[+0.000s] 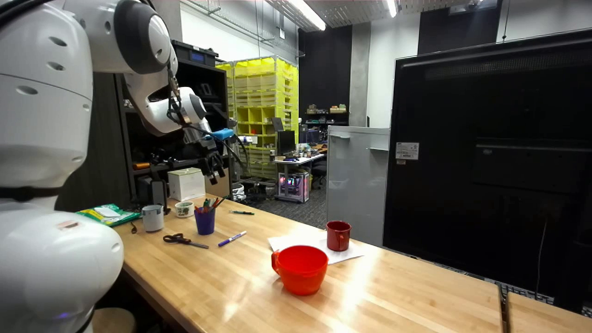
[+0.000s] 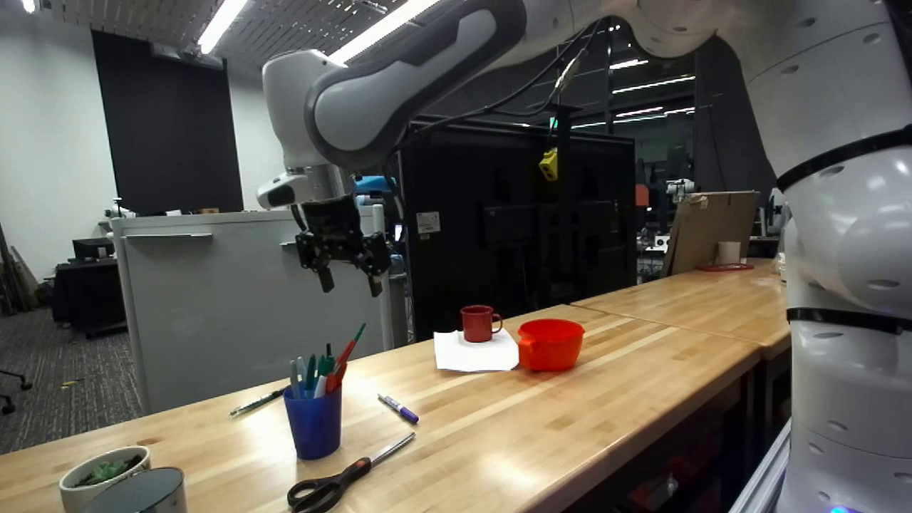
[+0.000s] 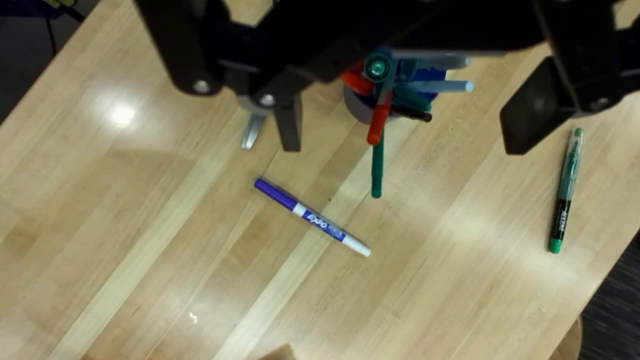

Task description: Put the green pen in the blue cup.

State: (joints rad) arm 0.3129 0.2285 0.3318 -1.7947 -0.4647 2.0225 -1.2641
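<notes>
- Robotiq gripper [image 3: 403, 144] is held nearest, parted, empty.
- Pickup seems pending: green pen [image 3: 565, 192], right of blue cup [image 3: 356, 108] in wrist view, should be straddled crosswise.

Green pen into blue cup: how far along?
Done: no transfer visible; the loose green pen lies on the table, outside the blue cup.
In hand: nothing; the end effector hangs open above the table.
Left: grasp, lift and drop the pen into the upright cup.
</notes>
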